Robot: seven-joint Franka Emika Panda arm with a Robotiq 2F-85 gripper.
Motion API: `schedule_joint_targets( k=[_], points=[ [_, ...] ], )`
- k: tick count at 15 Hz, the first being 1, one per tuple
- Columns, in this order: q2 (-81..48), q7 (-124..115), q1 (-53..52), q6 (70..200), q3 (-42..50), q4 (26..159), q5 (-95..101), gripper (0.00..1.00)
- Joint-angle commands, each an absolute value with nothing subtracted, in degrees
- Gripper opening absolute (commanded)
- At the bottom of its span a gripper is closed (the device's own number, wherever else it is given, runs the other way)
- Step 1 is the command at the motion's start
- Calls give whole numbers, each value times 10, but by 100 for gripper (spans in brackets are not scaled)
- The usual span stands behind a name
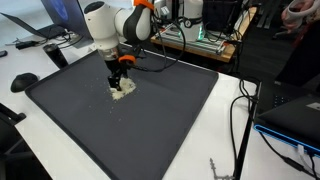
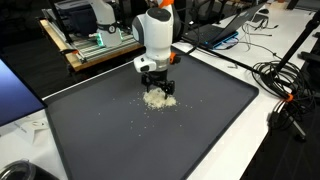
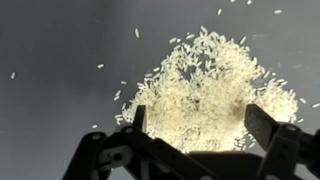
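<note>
A heap of white rice grains [image 3: 200, 95] lies on a dark grey mat [image 1: 150, 120]. My gripper [image 3: 200, 122] is lowered right over the heap, its two black fingers [image 3: 265, 128] spread wide on either side of the rice, open with nothing held. In both exterior views the arm stands upright above the pile [image 1: 122, 87] [image 2: 158, 98], fingertips at the mat. Loose grains [image 3: 137, 33] are scattered around the heap.
The mat [image 2: 210, 110] rests on a white table. Cables [image 2: 285, 80] lie at one side. A shelf with electronics [image 1: 195, 35] and laptops [image 2: 225, 30] stand behind. A few stray grains [image 2: 135, 125] dot the mat near the pile.
</note>
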State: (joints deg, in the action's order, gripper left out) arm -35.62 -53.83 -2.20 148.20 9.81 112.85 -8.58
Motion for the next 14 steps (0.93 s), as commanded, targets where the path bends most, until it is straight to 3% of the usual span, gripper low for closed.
schedule_joint_targets(
  k=[1,2,3,5,14],
  points=[
    [-376,-547,-35,1451,110,1094,-68,100],
    [-378,-546,-35,1448,109,1091,-67,94],
    [-380,-546,-35,1443,109,1087,-65,72],
    [-384,-545,-34,1436,108,1080,-64,69],
    [-382,-542,-33,1428,106,1070,-61,5]
  ],
)
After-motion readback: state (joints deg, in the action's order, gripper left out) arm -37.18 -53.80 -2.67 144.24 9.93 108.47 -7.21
